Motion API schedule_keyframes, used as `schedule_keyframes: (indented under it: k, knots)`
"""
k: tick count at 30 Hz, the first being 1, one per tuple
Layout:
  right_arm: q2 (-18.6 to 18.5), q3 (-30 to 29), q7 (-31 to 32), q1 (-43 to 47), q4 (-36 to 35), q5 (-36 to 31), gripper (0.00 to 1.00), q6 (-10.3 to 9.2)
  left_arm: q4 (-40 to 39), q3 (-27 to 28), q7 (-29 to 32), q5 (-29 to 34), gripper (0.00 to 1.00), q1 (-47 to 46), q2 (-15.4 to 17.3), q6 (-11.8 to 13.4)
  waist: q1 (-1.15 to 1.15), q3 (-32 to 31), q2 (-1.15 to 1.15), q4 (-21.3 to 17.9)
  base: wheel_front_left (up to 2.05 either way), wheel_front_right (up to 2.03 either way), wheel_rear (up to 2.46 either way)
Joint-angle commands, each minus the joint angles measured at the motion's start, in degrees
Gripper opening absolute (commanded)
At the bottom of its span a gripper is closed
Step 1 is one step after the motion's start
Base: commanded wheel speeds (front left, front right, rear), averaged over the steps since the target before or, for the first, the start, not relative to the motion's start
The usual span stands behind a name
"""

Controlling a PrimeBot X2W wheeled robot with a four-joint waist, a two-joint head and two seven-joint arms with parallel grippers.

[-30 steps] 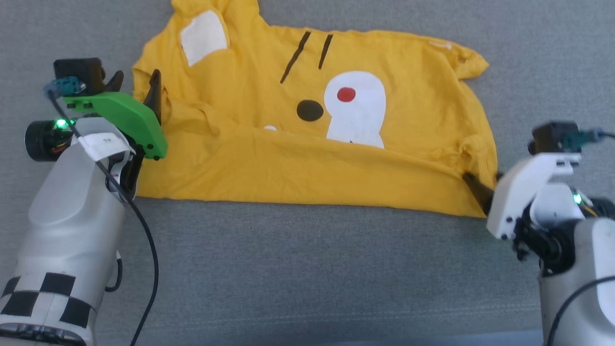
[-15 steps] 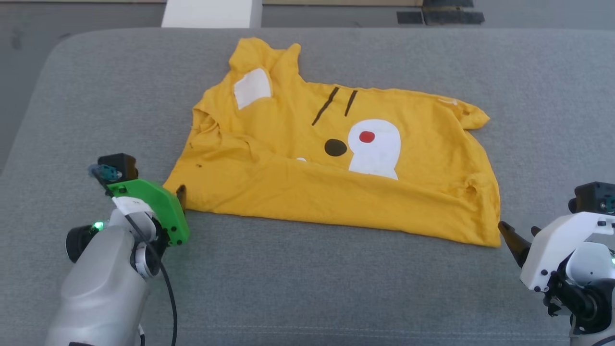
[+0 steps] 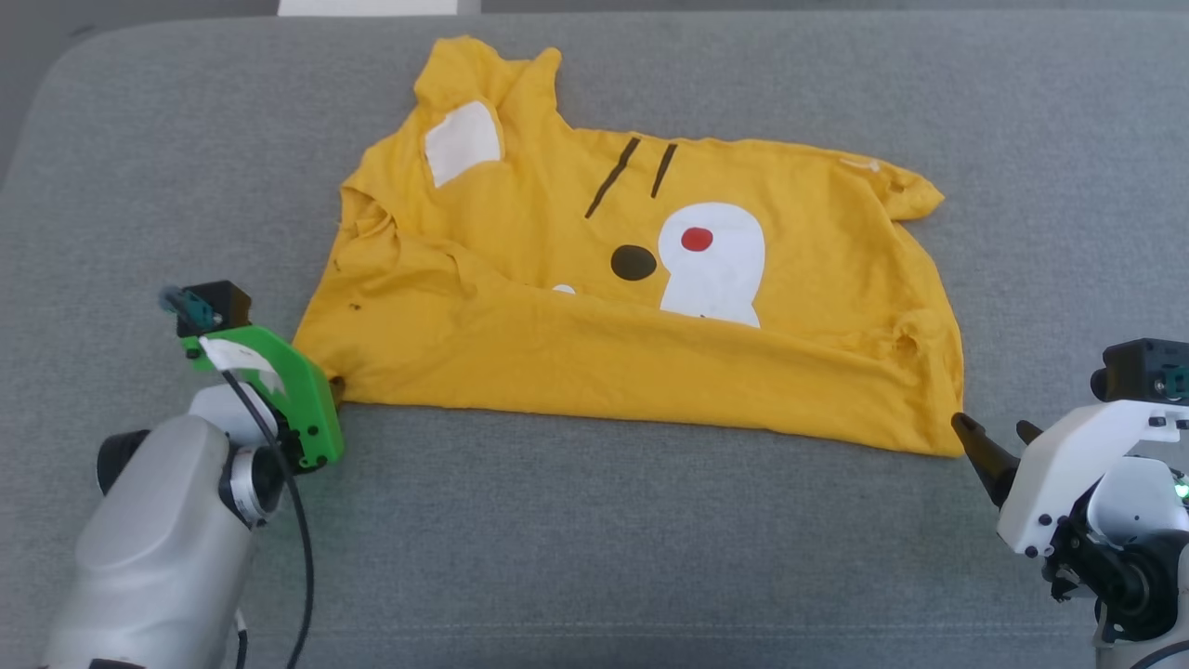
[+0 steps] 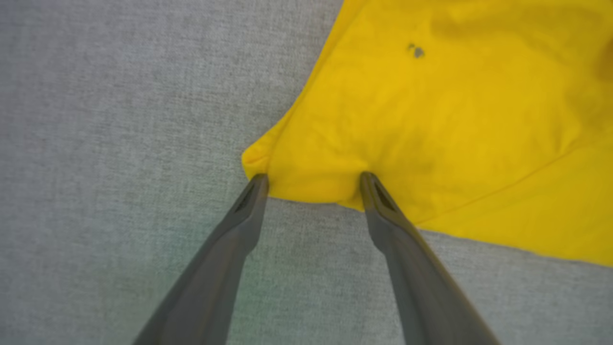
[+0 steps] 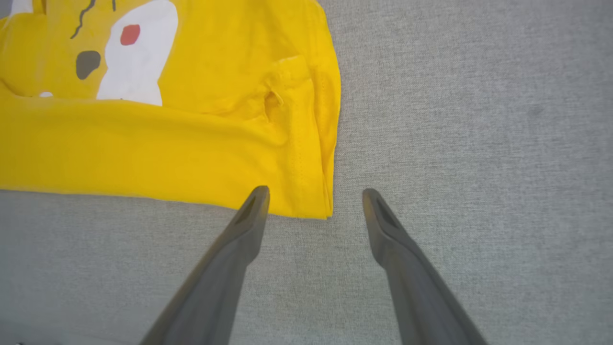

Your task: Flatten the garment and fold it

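The garment is a bright yellow T-shirt lying on the grey cushion, its near part folded up over the lower edge of the white shape with the red dot. Black lines and a white patch lie farther back. My left gripper is open at the near left corner; in the left wrist view the left gripper has both tips touching the garment hem beside a small hole. My right gripper is open just off the near right corner. In the right wrist view the right gripper straddles that corner of the garment.
The grey cushion stretches wide in front of the shirt and on both sides. Its rounded far left corner meets darker floor, and a white object shows at the top edge behind it.
The head camera has shifted, so more of the cushion shows. The left gripper has drawn back from over the shirt's left side edge to its near left corner; the right one has moved only a little at the near right corner. The shirt keeps its shape.
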Motion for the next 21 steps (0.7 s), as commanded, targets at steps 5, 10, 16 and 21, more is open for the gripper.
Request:
schedule_keyframes:
  k: [5, 10, 16, 21]
  knots:
    - [-0.1, 0.2, -1.1, -1.0, 0.3, 0.6, 1.0, -0.08, -0.3, -0.4, 3.5, -1.7, 0.34, 1.5, 0.2, 0.1, 0.0, 3.0, 0.0, -1.8, 0.0, 0.0, 0.0]
    - [-0.1, 0.4, -1.3, -1.1, 0.6, 0.1, 1.0, -0.08, -2.3, 0.1, 3.4, -2.8, 0.0, 2.9, 0.6, -0.5, 0.0, 3.5, 0.0, -1.6, 0.0, 0.0, 0.0]
    - [0.0, 1.5, 0.2, -1.5, -0.1, -5.0, 1.0, -0.08, -7.2, 2.8, -0.1, -4.4, 0.0, 5.2, 1.8, -0.1, 0.0, 3.3, 0.0, -0.9, 0.0, 0.0, 0.0]
    - [0.0, 1.4, 2.8, -3.1, 1.0, -9.9, 1.0, -0.08, -12.9, 3.8, -1.9, -4.6, 0.0, 7.6, 2.7, 0.9, 0.0, 3.7, 0.0, 0.3, 0.0, 0.0, 0.0]
